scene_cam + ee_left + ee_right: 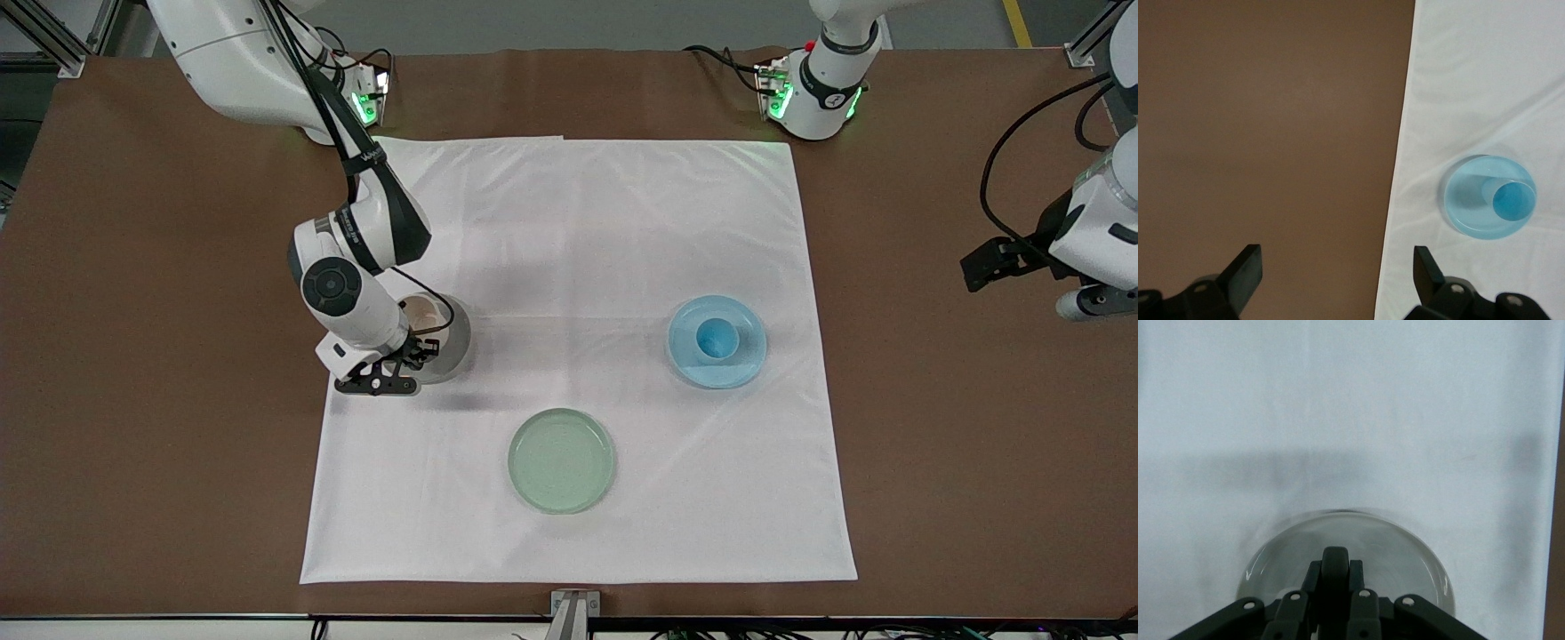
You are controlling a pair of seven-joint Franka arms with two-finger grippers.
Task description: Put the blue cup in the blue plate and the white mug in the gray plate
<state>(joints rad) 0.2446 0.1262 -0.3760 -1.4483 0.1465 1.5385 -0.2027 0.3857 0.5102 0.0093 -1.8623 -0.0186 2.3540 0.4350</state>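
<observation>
right gripper [425, 348] clamped on white mug [421, 313] over gray plate [455, 342] | left gripper [1335, 277] apart, waiting

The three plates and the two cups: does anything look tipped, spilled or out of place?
Nothing stands out. The blue cup stands upright in the blue plate. The white mug is over the gray plate, upright, with the right hand at it. The pale green plate lies flat.
</observation>
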